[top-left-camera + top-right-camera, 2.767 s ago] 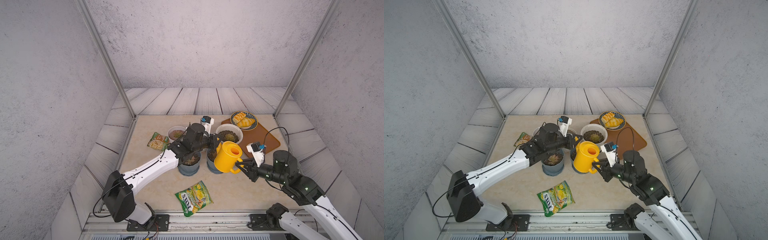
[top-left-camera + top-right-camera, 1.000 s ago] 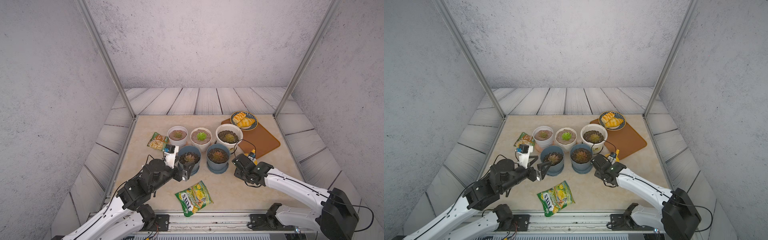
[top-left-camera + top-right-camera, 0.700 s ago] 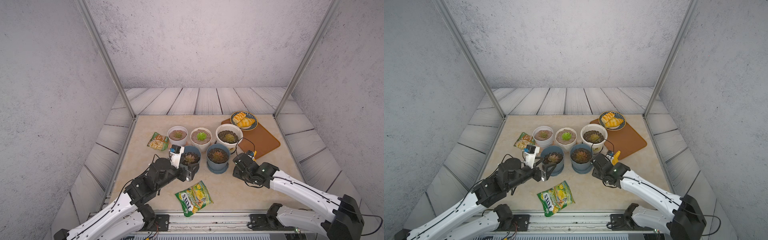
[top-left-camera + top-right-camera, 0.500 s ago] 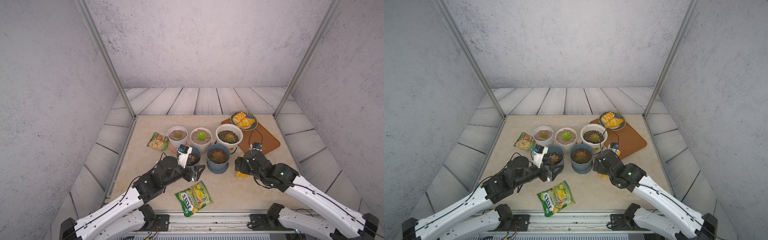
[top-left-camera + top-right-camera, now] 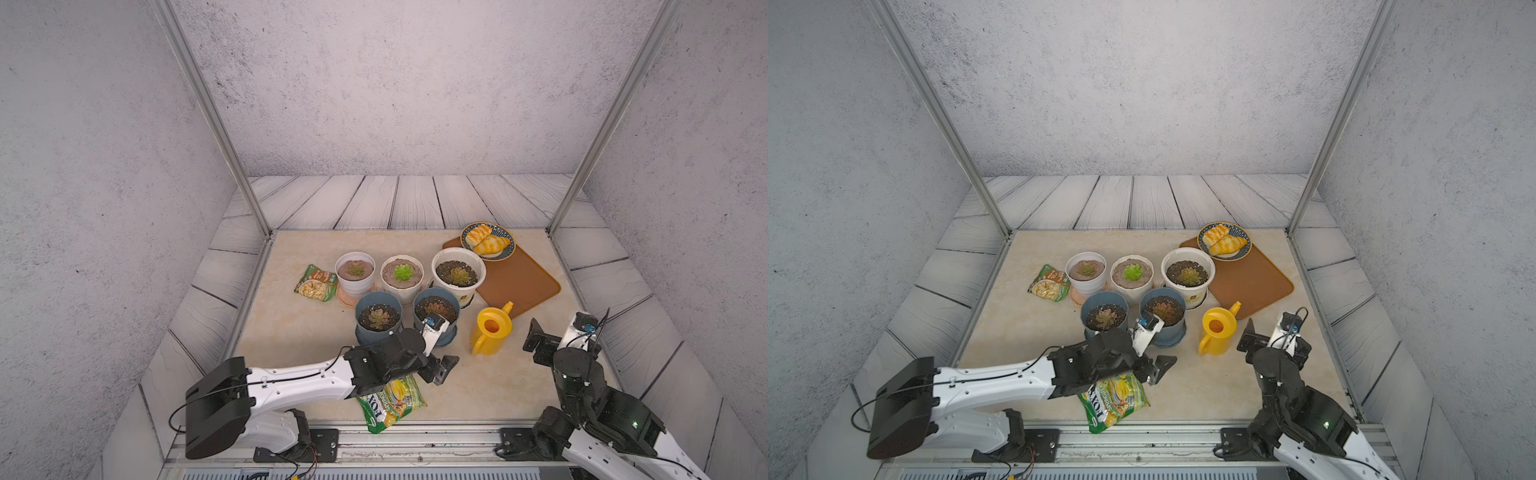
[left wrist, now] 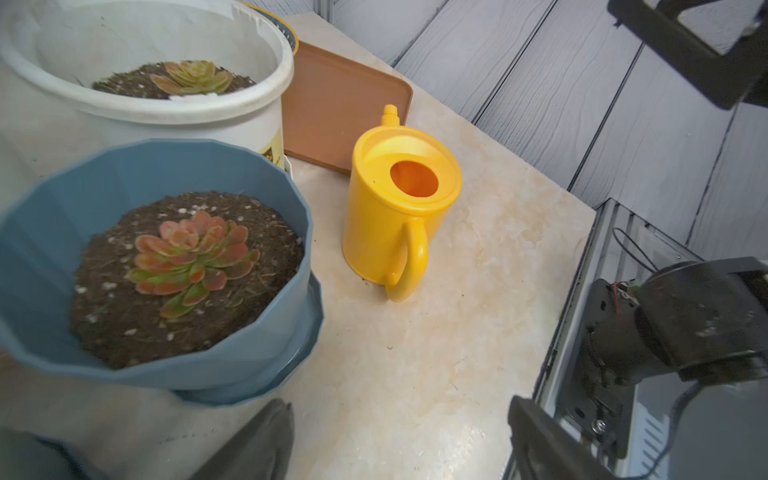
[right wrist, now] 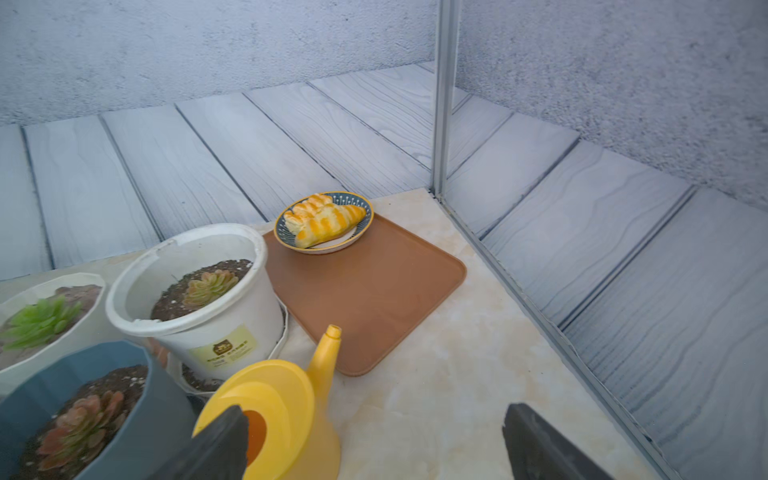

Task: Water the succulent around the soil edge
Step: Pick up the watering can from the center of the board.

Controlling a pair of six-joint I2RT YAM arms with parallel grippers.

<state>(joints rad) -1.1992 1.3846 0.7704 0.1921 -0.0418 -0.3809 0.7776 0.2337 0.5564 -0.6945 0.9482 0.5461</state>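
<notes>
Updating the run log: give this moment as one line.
yellow plastic watering can: upright, unheld | left gripper: open, empty | right gripper: open, empty, beside can

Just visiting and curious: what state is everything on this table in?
Yellow watering can: upright, not held.
Left gripper: open, empty.
Right gripper: open, empty.
Blue pot by can: upright, planted.
Other blue pot: upright, planted.
Large white pot: upright, planted.
White pot with green succulent: upright.
White pot on pink saucer: upright.
Plate: on brown tray, holds pastries.
Snack bag by pots: flat.
Snack bag under left arm: flat.
</notes>
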